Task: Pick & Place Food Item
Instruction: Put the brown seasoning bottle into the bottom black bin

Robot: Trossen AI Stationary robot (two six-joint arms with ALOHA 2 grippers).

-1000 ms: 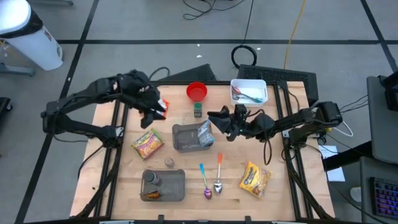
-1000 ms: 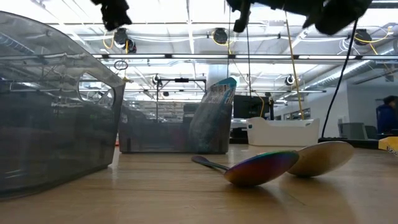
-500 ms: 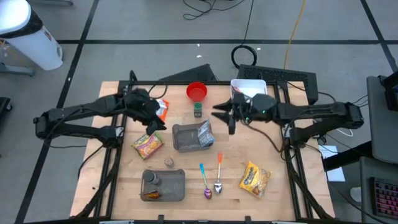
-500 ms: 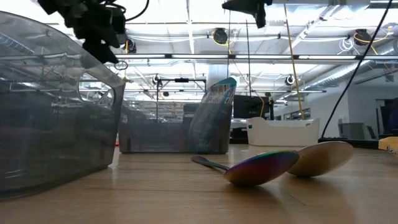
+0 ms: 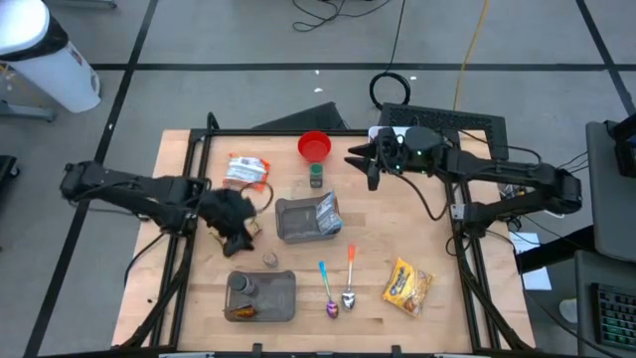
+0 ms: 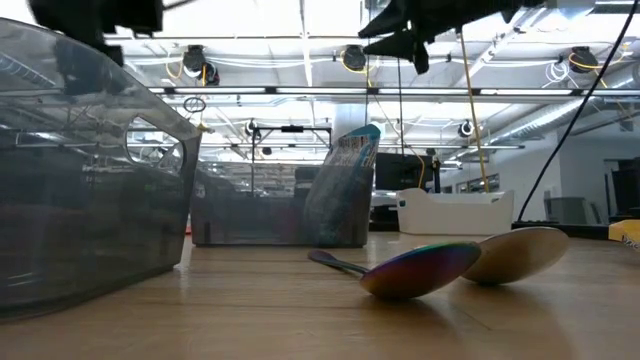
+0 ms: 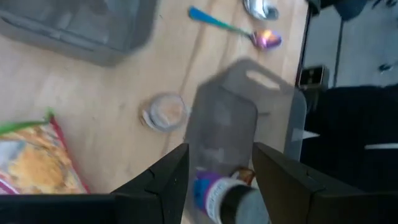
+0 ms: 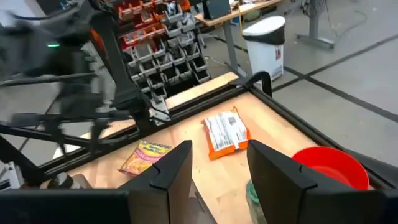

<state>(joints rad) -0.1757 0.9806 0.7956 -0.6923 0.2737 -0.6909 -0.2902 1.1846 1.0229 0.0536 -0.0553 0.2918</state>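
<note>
An orange-and-white snack packet [image 5: 246,169] lies flat on the table at the far left; it also shows in the right wrist view [image 8: 225,134]. A yellow noodle packet [image 7: 31,165] lies near my left gripper [image 5: 238,227], which hovers open and empty above the table's left middle. In the left wrist view my left gripper [image 7: 221,180] looks down past a small lidded jar [image 7: 163,112]. My right gripper [image 5: 366,165] hovers open and empty at the far middle, beside the red bowl [image 5: 315,146]. A second yellow packet [image 5: 407,285] lies at the near right.
A grey tray [image 5: 293,221] holding a blue packet [image 5: 328,211] sits mid-table. A grey container [image 5: 273,298] with a bottle stands at the near left. Two spoons [image 5: 340,288], a green jar [image 5: 316,176] and a white bin [image 5: 397,134] under the right arm are also there.
My left gripper has gone from the far left toward the table's near edge, and the orange-and-white packet now lies uncovered where the gripper was. My right gripper has gone from beside the grey tray toward the table's far edge.
</note>
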